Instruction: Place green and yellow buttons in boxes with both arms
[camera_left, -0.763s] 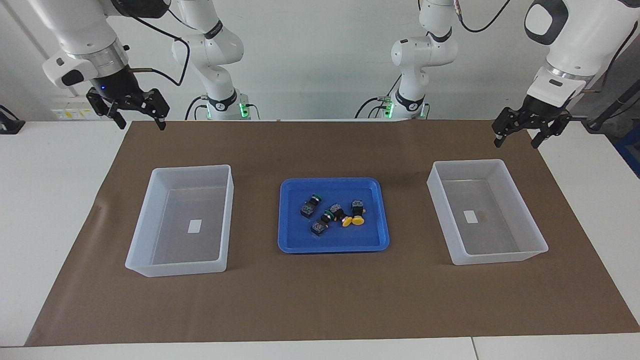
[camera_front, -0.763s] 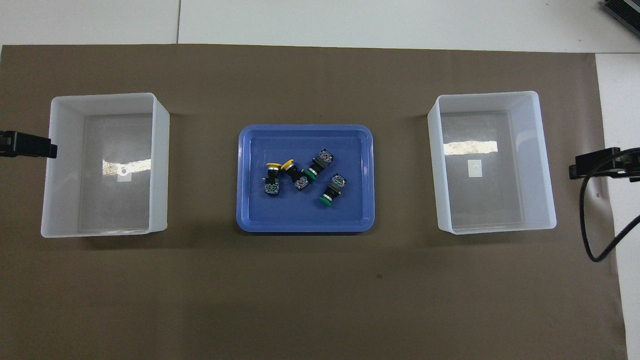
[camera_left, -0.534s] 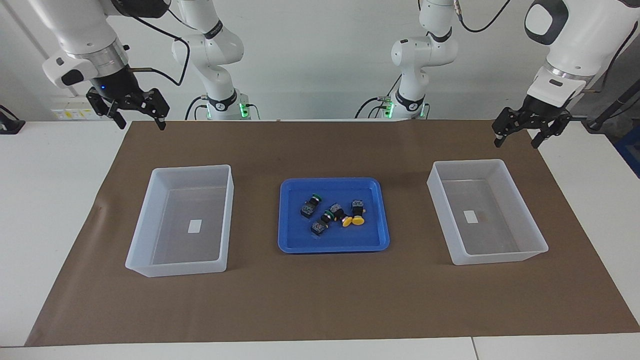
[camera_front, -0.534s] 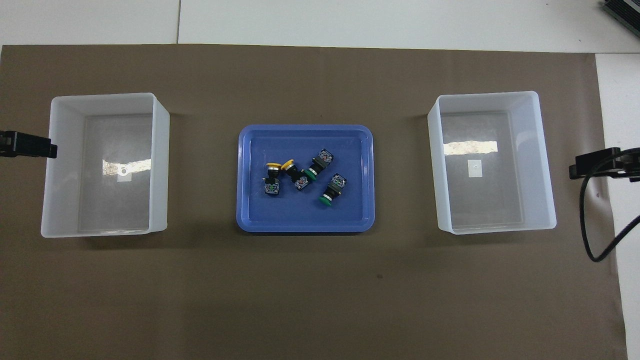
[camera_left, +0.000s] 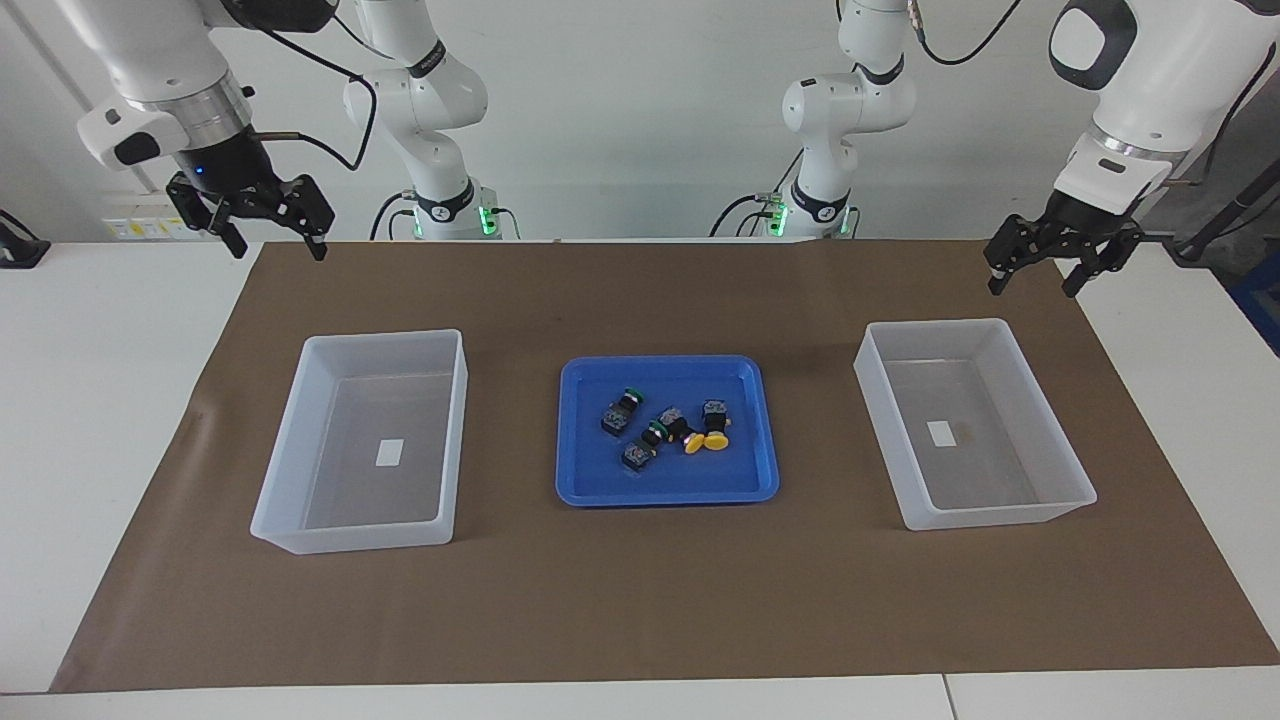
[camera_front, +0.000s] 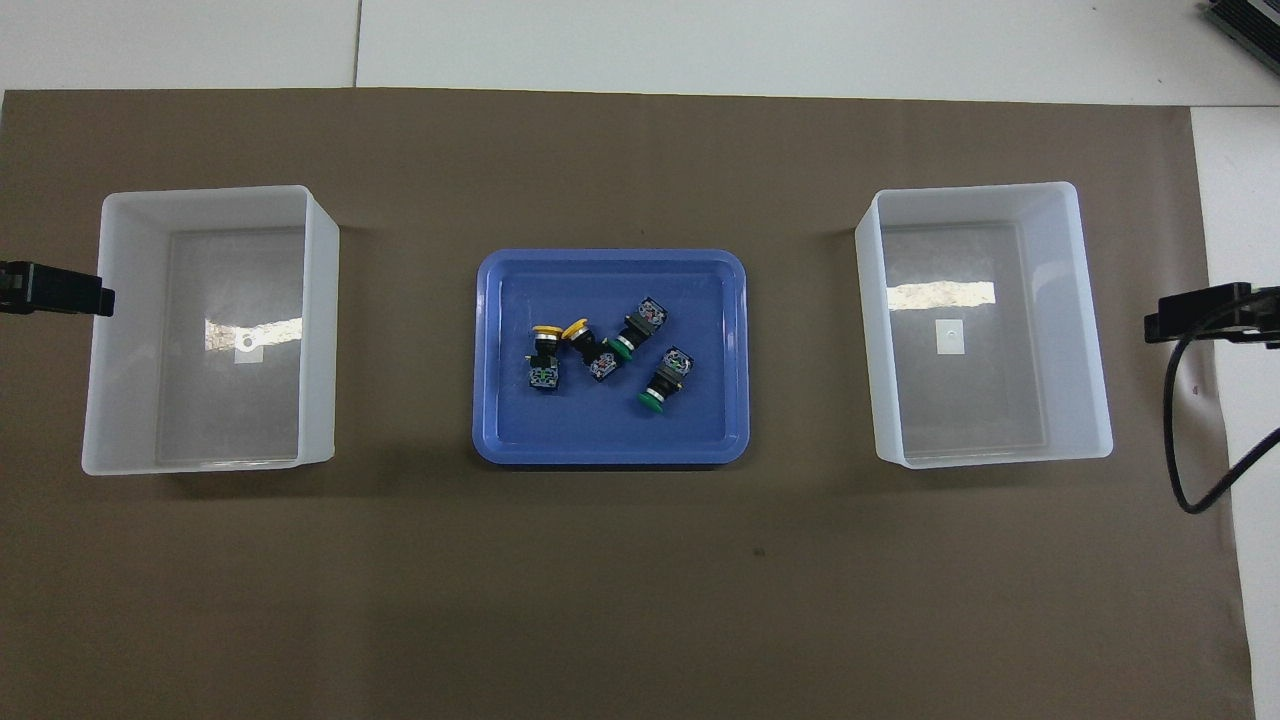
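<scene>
**Item 1. Right gripper (camera_left: 278, 238).** Held raised over the edge of the brown mat (camera_left: 640, 600) at the right arm's end of the desk (camera_left: 100, 400). Fingers are spread and nothing is grasped. A slight lift and drift outward from the position of a moment ago is noted. No approach to the tray is made.

**Item 2. Left gripper (camera_left: 1032, 280).** Held raised over the mat edge at the left arm's end. It is released and empty, and no shift from a moment ago is detected.

**Item 3. Boxes, 2, translucent white.** 1 box (camera_left: 385, 338) is set toward the right arm's end and 1 box (camera_left: 935, 325) toward the left arm's end. Both are empty apart from a small white label on each floor.

**Item 4. Blue tray (camera_left: 660, 362).** Placed between the 2 boxes, well apart from each.

**Item 5. Buttons, 4, all in the tray, unmoved.**
- 1 green button (camera_front: 662, 378) lies nearest the robots, apart from the rest.
- The second green button (camera_front: 632, 332) and 2 yellow buttons (camera_front: 545, 355) (camera_front: 590, 350) are clustered close together. Contact between them cannot be confirmed.

**Status.** The task is judged not yet begun: 0 of 4 buttons are boxed, and a descent to the tray is required of either arm first. The clustered 3 are expected to leave little finger room.
</scene>
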